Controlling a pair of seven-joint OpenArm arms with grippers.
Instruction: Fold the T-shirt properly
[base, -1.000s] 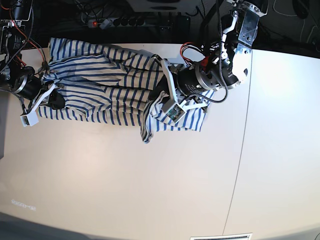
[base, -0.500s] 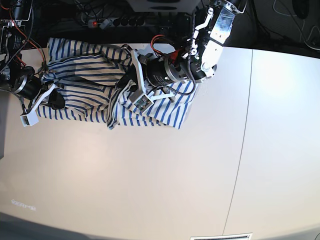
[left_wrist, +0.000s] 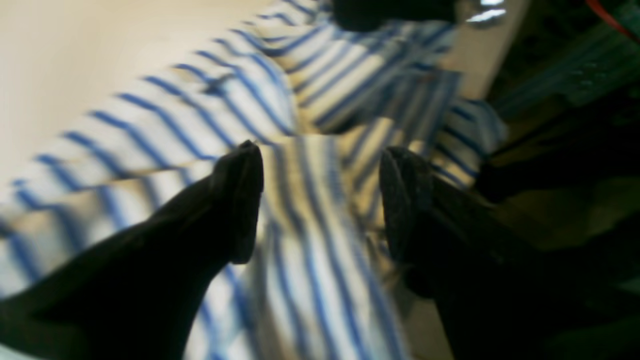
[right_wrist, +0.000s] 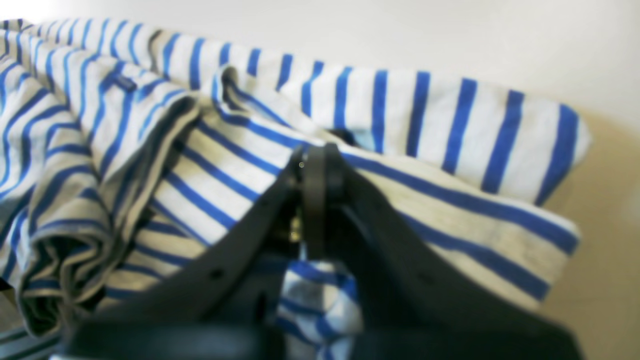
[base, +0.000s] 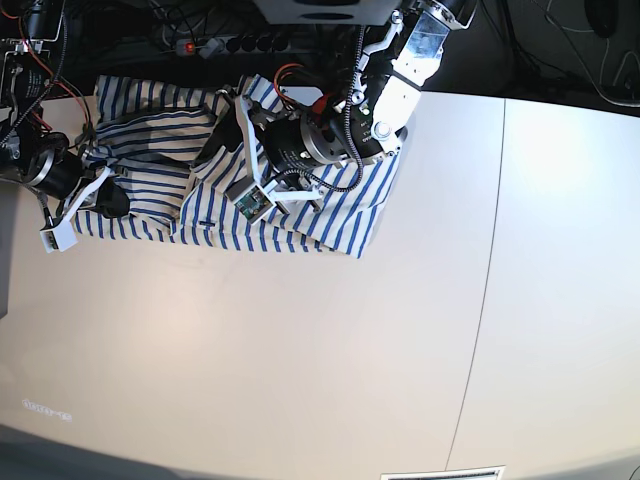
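left gripper (left_wrist: 320, 200): spread wide above T-shirt (base: 330, 210) | right gripper (right_wrist: 317, 170): pinching T-shirt edge

T-shirt (base: 345, 205): white, blue stripes; table (base: 300, 360) beige.

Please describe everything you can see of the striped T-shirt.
The T-shirt is soft cream cloth with thin blue stripes, lying bunched and partly folded at the far edge of the pale table. The right hand is shut on a fold of it. The left hand is open just above it.
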